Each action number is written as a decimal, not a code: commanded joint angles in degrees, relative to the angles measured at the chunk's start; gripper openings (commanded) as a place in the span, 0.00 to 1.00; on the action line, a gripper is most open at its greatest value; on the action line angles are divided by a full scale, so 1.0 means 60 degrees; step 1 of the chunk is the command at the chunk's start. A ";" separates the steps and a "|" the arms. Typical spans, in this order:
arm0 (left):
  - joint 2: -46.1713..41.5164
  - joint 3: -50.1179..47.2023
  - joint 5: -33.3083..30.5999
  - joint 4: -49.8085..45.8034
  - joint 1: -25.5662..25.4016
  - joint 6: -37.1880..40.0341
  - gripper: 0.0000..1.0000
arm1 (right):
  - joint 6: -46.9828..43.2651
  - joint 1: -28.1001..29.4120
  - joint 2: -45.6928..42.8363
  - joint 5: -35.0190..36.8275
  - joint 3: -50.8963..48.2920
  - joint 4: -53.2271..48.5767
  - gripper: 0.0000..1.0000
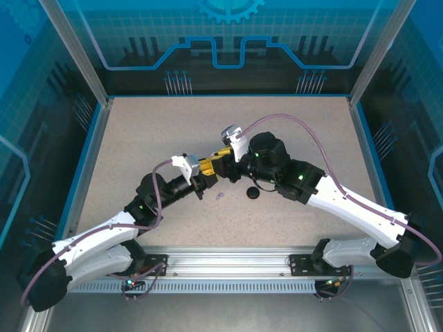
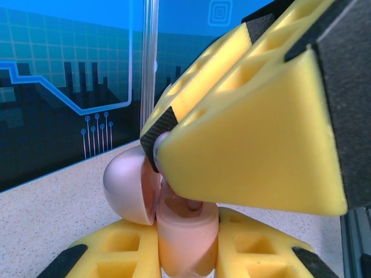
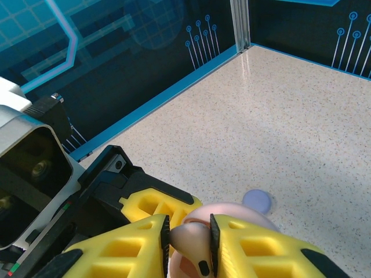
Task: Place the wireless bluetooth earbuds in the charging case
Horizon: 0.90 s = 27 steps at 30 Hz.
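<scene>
A pale pink charging case stands upright between the yellow fingers of my left gripper, which is shut on its body. Its rounded lid is swung open to the left. My right gripper is opening around a pale pink earbud, stem down just above the case's open top. From the left wrist view, the right gripper's fingers come in from above and hide most of the bud. Both grippers meet at mid-table, left gripper and right gripper.
A black round disc and a small lilac piece lie on the speckled table just in front of the grippers. A lilac disc lies beyond the case. Blue walls and metal posts ring the table.
</scene>
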 commanded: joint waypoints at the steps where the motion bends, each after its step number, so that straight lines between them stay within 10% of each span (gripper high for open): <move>1: -0.0211 0.0216 -0.0163 0.0314 -0.0063 -0.0037 0.08 | -0.0074 0.0127 0.0028 0.0188 0.0219 -0.0325 0.31; 27: -0.0196 0.0252 0.0567 -0.0392 -0.0057 0.1189 0.06 | -0.0302 -0.1193 -0.0357 -0.0663 0.1960 -0.3687 0.67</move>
